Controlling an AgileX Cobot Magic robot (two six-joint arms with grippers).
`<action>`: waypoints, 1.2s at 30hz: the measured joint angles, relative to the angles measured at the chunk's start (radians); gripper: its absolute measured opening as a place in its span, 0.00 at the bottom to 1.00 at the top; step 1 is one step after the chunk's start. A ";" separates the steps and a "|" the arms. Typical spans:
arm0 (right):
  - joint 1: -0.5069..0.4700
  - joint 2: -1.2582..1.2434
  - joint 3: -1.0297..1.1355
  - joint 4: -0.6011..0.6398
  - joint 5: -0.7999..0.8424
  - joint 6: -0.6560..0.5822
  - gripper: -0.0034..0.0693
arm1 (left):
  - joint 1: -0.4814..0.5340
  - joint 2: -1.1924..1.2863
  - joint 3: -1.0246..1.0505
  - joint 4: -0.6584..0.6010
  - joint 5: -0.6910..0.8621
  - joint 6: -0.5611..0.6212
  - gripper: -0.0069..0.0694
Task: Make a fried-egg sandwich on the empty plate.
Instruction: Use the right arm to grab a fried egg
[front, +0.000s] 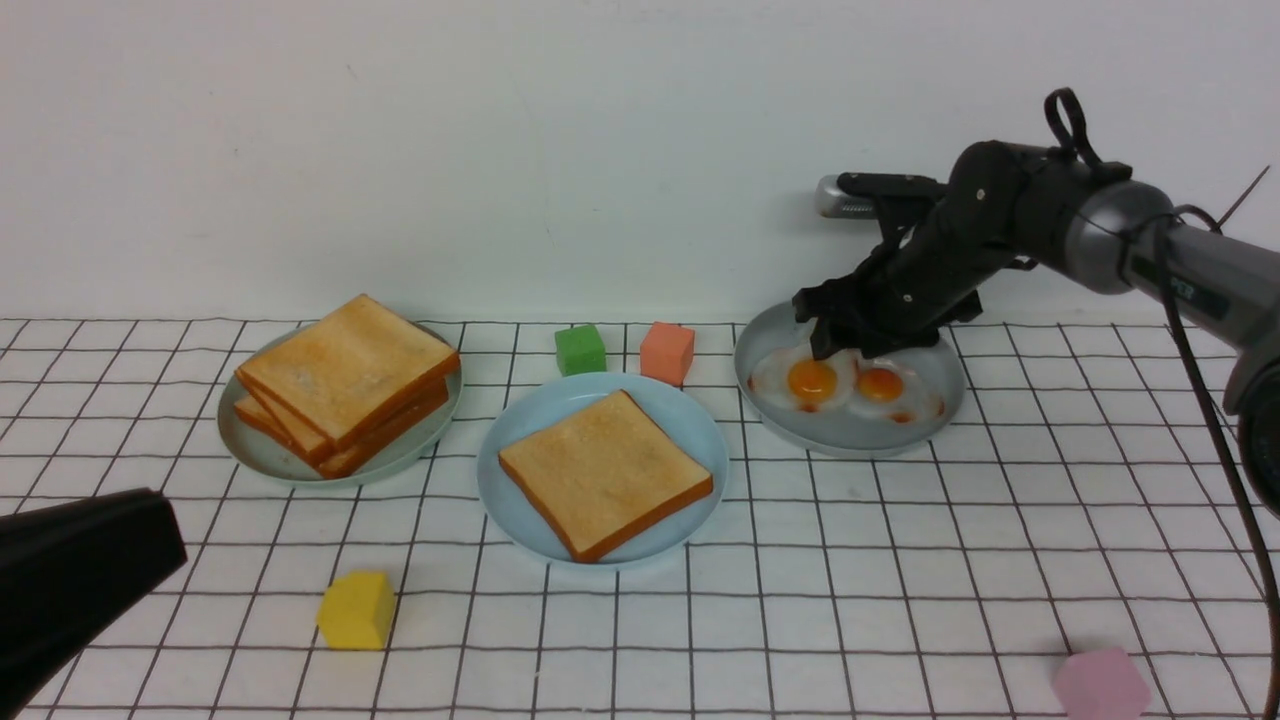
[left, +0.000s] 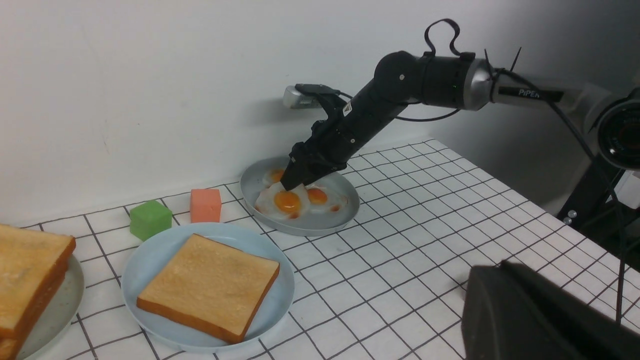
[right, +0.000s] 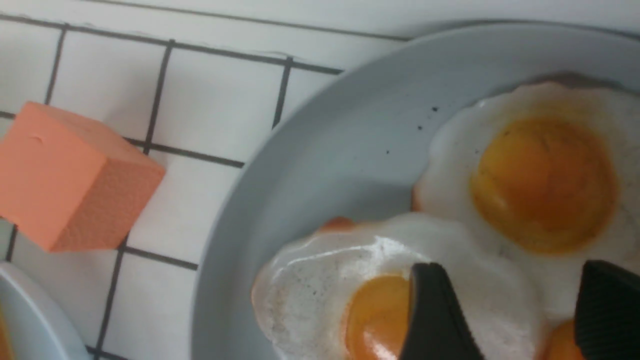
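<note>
Now my right hand (right: 515, 280) is spread over the eggs (front: 812, 380), two o'clock from the blue plate (front: 530, 415), which carries one toast (front: 605, 472). My left hand (front: 90, 560), at seven o'clock, is pressed together.

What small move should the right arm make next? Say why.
Probably ease down and close the right gripper on the fried egg below: its jaws are open right over it, and the toast on the blue plate has no egg yet.

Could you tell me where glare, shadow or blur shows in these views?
Front view: evenly lit, sharp. Left wrist view: the wall darkens behind the right arm. Right wrist view: glare on the fried egg under the right end effector; whole picture soft.
</note>
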 joint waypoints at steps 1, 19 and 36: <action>0.000 0.004 0.000 0.000 0.000 0.000 0.59 | 0.000 0.000 0.000 0.000 0.000 0.000 0.07; 0.000 0.013 -0.007 0.003 -0.001 0.000 0.55 | 0.000 0.000 0.002 -0.002 0.000 -0.001 0.07; 0.000 0.018 -0.010 0.038 0.015 0.000 0.25 | 0.000 0.000 0.008 -0.002 0.000 -0.001 0.07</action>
